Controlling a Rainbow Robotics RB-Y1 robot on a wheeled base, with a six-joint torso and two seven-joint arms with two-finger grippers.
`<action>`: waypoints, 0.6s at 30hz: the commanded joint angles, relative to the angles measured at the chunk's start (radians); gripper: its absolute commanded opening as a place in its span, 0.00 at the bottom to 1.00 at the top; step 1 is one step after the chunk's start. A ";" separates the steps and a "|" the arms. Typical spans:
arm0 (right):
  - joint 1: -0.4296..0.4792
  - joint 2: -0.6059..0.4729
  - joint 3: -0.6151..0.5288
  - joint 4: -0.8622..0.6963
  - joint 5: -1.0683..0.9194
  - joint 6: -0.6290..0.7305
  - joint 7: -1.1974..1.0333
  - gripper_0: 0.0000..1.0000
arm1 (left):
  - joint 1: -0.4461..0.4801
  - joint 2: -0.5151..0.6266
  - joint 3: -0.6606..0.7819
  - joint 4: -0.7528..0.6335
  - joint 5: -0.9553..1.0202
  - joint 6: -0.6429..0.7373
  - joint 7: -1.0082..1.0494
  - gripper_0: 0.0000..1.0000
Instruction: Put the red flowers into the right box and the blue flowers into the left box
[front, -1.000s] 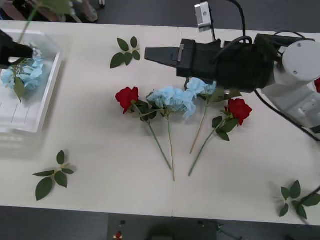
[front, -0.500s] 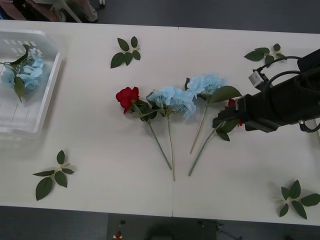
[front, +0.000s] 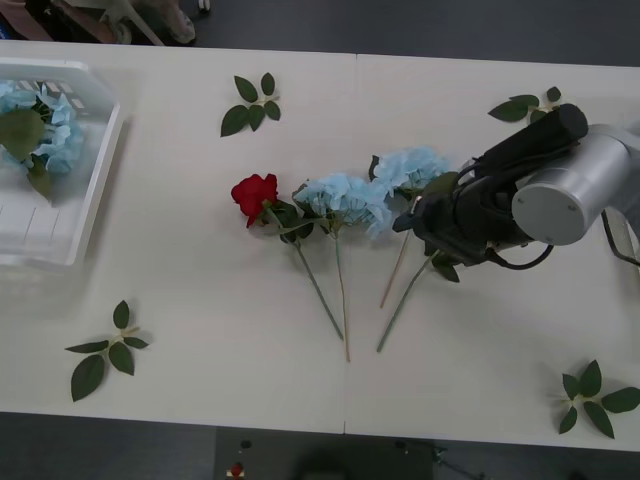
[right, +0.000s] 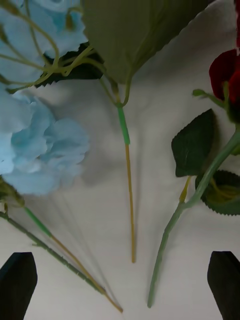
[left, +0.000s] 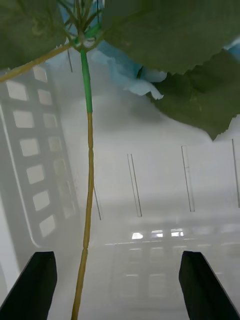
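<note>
At the far left, I am seeing blue flowers (front: 40, 130) lying in the left box (front: 85, 215); my left gripper (left: 120, 280) is hanging over them, jaws spread. At mid-table, a red flower (front: 256, 194) and two more blue flowers (front: 345, 198) are lying together. To their right, my right gripper (right: 120, 282) is hovering, jaws spread, above another red flower's stem (right: 167, 232).

Matt white tabletop (front: 200, 300), translucent ribbed plastic left box (front: 95, 170), fluffy cloth-like blue flowers (front: 345, 198) (thin plastic-looking stems), matt black fingers (right: 17, 285)
</note>
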 joint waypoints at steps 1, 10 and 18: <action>-0.009 0.042 0.004 0.047 0.084 0.022 -0.030 1.00 | -0.018 0.042 0.093 -0.050 0.049 0.001 -0.039 0.76; -0.015 0.122 0.007 0.167 0.170 0.020 -0.021 1.00 | -0.015 0.139 0.268 -0.211 0.543 0.219 -0.199 0.78; -0.046 0.208 0.023 0.314 0.230 -0.001 0.005 0.69 | -0.016 -0.099 0.261 -0.403 0.456 0.240 0.106 0.79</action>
